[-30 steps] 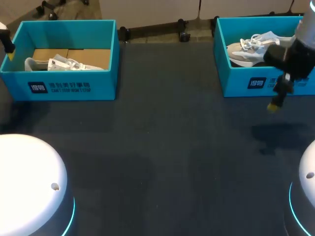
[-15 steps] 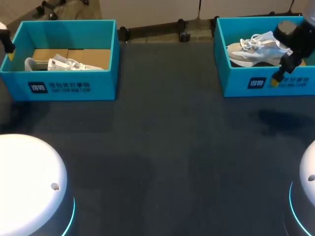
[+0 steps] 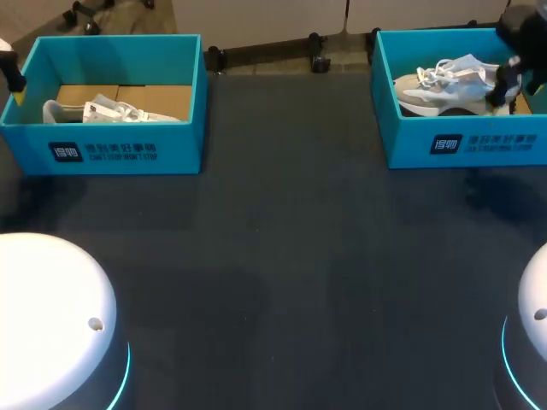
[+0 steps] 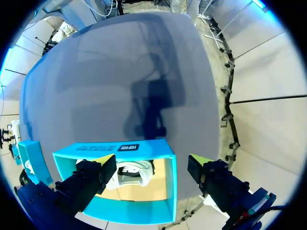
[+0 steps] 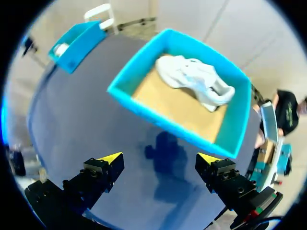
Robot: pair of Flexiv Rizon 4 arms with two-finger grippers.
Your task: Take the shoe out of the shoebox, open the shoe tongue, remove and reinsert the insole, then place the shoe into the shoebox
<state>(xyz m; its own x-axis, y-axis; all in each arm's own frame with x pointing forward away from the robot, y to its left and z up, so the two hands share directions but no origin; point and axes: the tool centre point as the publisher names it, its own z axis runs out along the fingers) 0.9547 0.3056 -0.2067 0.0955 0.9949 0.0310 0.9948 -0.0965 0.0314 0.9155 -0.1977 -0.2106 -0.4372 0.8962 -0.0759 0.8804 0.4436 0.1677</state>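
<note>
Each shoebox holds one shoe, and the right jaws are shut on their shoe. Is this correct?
No: the right jaws are open and empty, clear of the shoe in its shoebox; the right wrist view shows it. The rest holds.

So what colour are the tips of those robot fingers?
Bright yellow: the fingertips show best in the right wrist view.

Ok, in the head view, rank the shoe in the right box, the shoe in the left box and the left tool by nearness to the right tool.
1. Right box's shoe, just beside the right tool.
2. Left box's shoe, far over on the left side.
3. Left tool, at the far left edge, beyond that shoe.
</note>
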